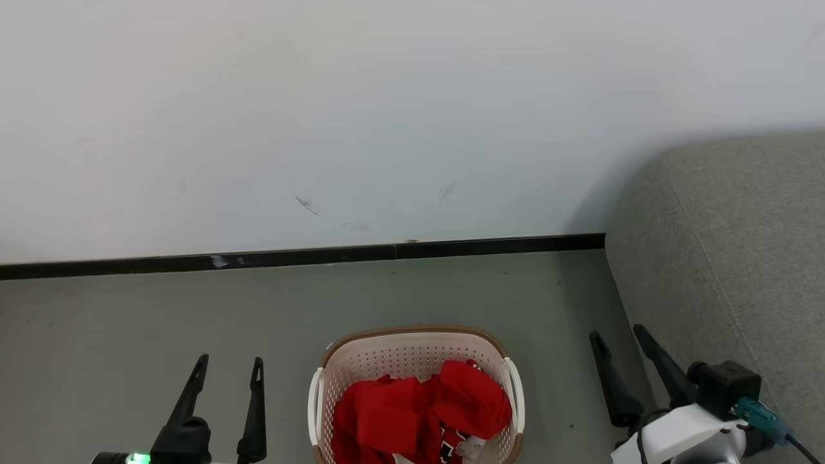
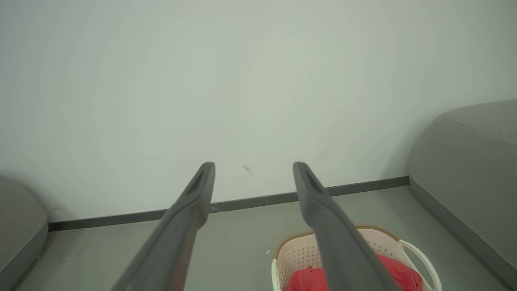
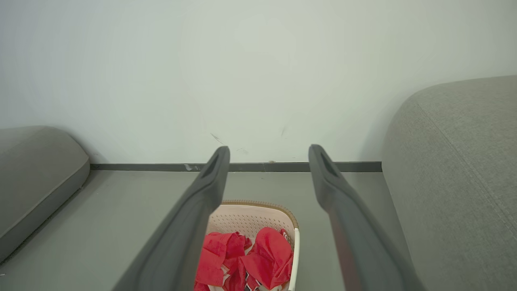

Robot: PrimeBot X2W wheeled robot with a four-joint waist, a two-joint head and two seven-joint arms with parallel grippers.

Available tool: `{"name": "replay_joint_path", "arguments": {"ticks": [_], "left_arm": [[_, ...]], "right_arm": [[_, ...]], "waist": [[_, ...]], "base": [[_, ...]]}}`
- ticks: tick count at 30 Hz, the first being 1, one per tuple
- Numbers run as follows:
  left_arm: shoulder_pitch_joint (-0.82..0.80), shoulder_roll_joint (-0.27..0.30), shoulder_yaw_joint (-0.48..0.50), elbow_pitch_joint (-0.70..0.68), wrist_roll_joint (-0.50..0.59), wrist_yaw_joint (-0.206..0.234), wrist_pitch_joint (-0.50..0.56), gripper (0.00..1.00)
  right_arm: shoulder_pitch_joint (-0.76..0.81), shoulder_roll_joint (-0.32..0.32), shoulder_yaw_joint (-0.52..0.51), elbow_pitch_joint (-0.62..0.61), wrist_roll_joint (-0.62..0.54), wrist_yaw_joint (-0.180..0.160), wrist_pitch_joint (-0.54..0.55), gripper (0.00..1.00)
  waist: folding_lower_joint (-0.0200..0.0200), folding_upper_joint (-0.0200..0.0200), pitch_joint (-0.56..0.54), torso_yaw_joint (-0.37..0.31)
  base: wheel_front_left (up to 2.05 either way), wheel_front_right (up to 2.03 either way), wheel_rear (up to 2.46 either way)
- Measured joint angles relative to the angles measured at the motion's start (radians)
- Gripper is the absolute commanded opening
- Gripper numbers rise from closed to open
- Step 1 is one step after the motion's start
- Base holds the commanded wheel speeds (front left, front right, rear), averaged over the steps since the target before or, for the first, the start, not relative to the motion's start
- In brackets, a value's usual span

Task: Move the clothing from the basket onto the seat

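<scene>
Loosely heaped red clothing (image 1: pixel 419 412) sits in the cream laundry basket (image 1: pixel 399 357) on the grey floor (image 1: pixel 193 309), near the grey sofa seat (image 1: pixel 728 245). The left gripper (image 1: pixel 231 358) and right gripper (image 1: pixel 615 331) flank the basket, each with 2 fingers spread wide, holding nothing.

clothing (image 1: pixel 419 412), maybe two pieces, in basket (image 1: pixel 399 356) | left claw (image 1: pixel 231 359), right claw (image 1: pixel 616 331) spread

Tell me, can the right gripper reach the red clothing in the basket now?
Probably yes. The right gripper is open and empty, the clothing lies uncovered in the basket, and only bare floor separates them. The seat is on its other side.
</scene>
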Motion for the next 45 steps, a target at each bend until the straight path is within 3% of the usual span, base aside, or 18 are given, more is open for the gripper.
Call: {"name": "replay_joint_path", "arguments": {"ticks": [6,45], "left_arm": [[0.000,0.000,-0.003,0.009,0.036,0.011,-0.009,1.00],[-0.001,-0.004,0.013,0.033,0.026,0.011,-0.009,1.00]], "right_arm": [[0.002,0.000,0.003,-0.001,-0.045,0.000,-0.008,1.00],[0.004,0.000,0.010,-0.007,-0.015,0.000,-0.008,1.00]], "waist": [[-0.0001,0.0000,-0.005,0.002],[-0.0003,0.0000,0.009,0.001]], "base": [[0.00,0.00,0.00],[0.00,0.00,0.00]]}}
